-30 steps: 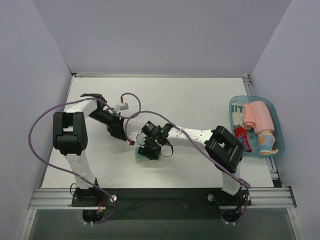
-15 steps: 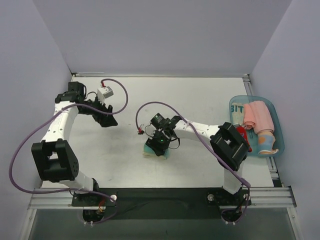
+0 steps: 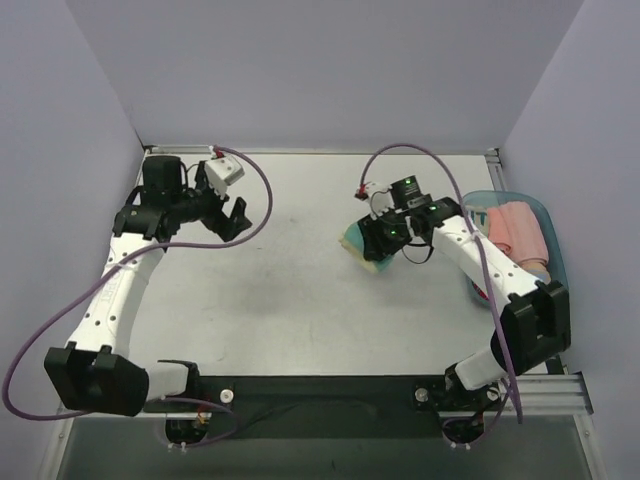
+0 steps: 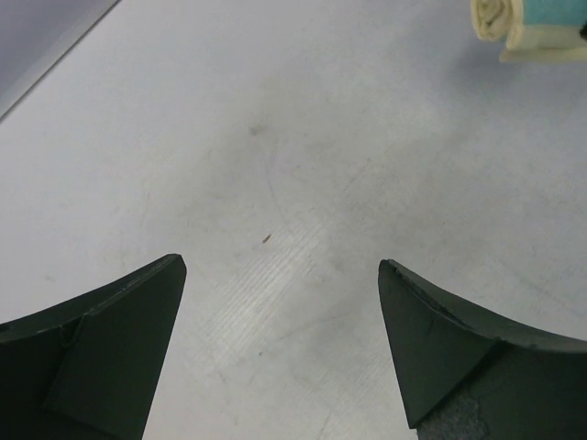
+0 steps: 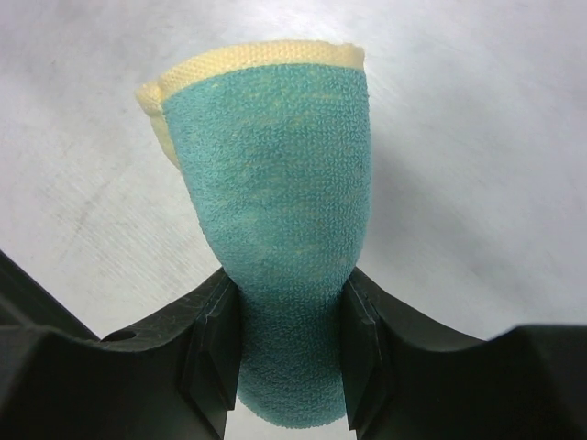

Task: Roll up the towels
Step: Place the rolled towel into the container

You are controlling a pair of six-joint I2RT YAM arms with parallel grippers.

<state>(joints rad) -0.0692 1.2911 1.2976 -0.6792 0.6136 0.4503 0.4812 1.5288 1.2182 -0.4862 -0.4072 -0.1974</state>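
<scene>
Right gripper clamped across body of rolled teal towel: judged soft, light, liable to unroll. Left gripper, 10 o'clock, parted

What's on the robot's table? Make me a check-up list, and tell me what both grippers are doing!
Surface: white table, faint scuffs.
Job's things: teal towel, rolled, yellow edge showing; pink towel, rolled, lying in the blue tray with other bundles.
Clutter: nothing seen.
Grippers: left gripper open, holding nothing; right gripper shut on the teal towel.
Cables: purple cables loop off both arms, touching no towel.
Surroundings: plain pale walls on three sides.
</scene>
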